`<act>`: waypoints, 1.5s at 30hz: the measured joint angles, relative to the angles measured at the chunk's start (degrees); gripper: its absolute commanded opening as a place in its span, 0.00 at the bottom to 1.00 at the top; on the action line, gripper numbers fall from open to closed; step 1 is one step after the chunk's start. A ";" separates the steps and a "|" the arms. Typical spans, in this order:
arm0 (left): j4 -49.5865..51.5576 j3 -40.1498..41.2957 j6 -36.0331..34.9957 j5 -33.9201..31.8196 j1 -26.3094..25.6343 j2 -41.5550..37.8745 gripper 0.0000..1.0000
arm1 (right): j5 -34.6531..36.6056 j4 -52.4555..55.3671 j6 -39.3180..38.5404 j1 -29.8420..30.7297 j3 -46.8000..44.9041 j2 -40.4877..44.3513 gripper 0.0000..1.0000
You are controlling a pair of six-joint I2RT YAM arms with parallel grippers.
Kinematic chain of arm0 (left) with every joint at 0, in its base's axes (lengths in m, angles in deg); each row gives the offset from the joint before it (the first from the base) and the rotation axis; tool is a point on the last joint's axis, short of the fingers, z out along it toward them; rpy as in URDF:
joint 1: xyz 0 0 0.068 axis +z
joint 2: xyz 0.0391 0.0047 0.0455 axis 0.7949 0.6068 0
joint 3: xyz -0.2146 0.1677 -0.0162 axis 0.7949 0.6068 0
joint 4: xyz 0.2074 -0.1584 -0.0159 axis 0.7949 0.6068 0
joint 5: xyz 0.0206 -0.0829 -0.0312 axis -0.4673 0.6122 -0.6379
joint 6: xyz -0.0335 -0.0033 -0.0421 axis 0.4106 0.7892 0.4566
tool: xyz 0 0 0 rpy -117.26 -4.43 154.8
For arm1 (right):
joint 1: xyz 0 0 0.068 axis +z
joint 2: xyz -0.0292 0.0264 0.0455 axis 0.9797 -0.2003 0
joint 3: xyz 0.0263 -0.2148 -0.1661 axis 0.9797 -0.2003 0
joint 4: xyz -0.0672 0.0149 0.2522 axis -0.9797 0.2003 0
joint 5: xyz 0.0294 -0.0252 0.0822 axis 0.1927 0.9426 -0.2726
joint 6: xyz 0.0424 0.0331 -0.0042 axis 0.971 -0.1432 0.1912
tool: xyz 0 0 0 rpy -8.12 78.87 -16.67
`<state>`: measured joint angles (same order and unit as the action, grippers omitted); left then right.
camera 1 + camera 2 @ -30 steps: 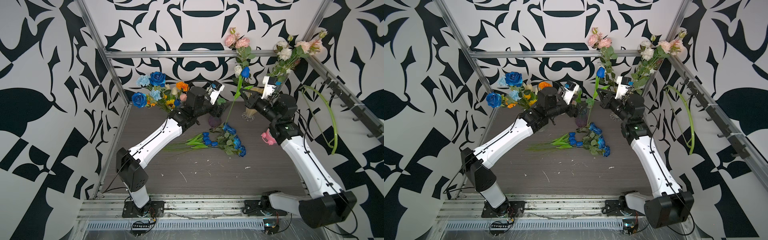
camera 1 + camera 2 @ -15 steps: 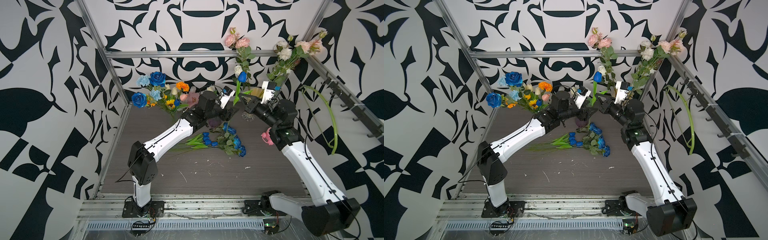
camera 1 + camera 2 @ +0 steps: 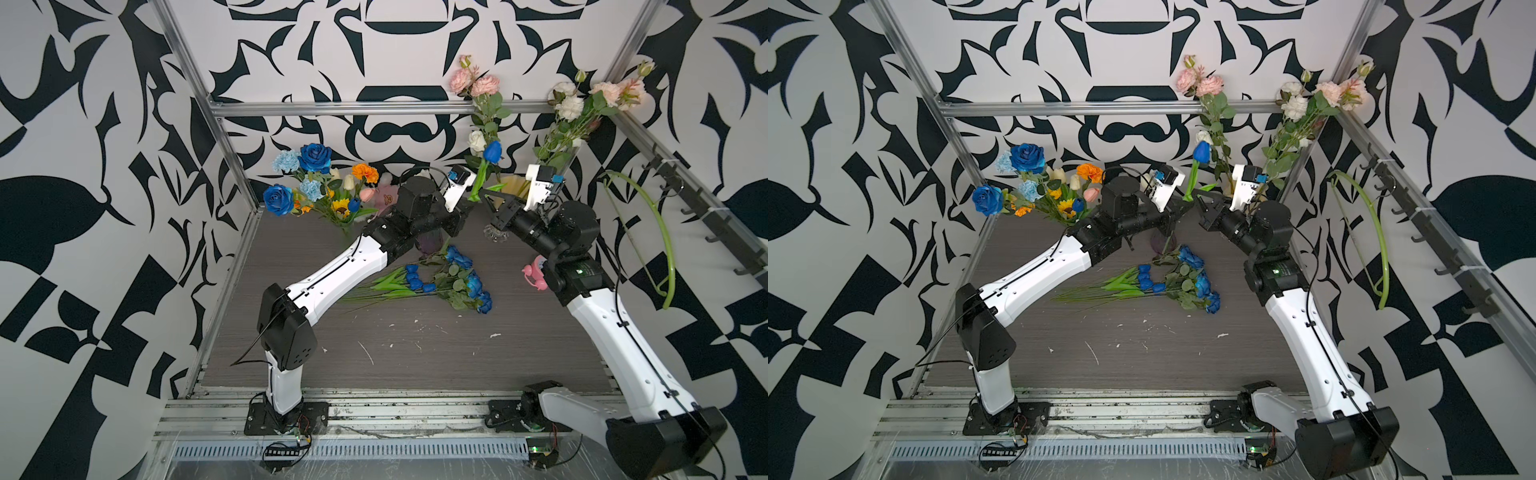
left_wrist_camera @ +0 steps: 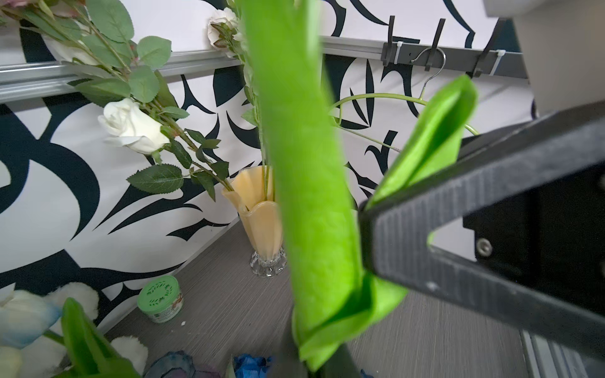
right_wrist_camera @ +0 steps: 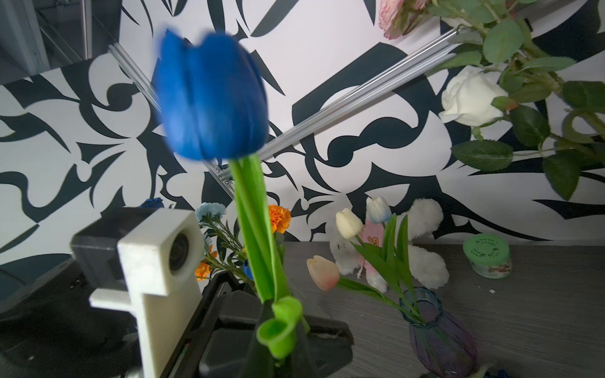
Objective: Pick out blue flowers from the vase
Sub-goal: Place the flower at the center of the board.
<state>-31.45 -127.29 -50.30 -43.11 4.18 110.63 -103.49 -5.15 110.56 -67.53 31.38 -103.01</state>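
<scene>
Pressed together, the left fingers [image 4: 484,183] pinch a folded green leaf and the stem of the blue tulip [image 5: 211,95]. The right fingers [image 3: 490,200] are closed on the same stem just beside them, so both arms hold one flower at once. Its bloom stands upright above the two grips in both top views, over the far edge of the counter [image 3: 415,357] and clear of every vase.

This looks like a handover. The tulip is out, and the next move calls for the right fingers to let go before the left arm carries it off, or the stem gets tugged two ways. It then belongs on the pile of blue flowers [image 3: 440,282] lying mid-counter, just on the near side of the grips.

Right under the left wrist stands the purple vase [image 5: 438,330] with pink, cream and pale tulips, easy to knock on the way down. The yellow vase [image 4: 260,212] stands close behind, its white rose [image 4: 132,126] leaning out on a long stem. More blue waits in the bunch at the far-left corner: blue roses [image 3: 316,158] and pale carnations [image 3: 286,161]
</scene>
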 measured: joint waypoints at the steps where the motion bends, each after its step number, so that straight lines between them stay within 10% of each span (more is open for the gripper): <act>1: 0.37 0.42 -0.26 -0.26 -0.11 -0.11 0.00 | 0.63 1.77 -0.81 0.00 0.79 -0.02 0.32; 6: 6.54 2.34 -4.48 -4.15 -1.16 -1.64 0.00 | 7.39 10.58 -6.75 0.00 4.70 1.70 0.72; 17: 20.24 15.65 -18.97 -21.90 -4.70 -9.90 0.00 | 23.78 24.39 -14.62 -0.33 7.04 9.70 0.77; 32: 7.65 34.60 -29.57 -37.88 -6.34 -0.72 0.00 | 23.76 36.26 -21.00 -0.35 14.34 -3.87 0.83; 45: 4.42 34.64 -27.52 -35.63 -2.89 0.72 0.67 | 22.05 46.71 -26.73 0.46 25.33 -15.23 0.88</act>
<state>-27.03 -92.65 -77.82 -78.74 1.29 111.36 -81.44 41.56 83.83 -67.07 56.71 -118.24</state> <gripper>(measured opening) 0.628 0.879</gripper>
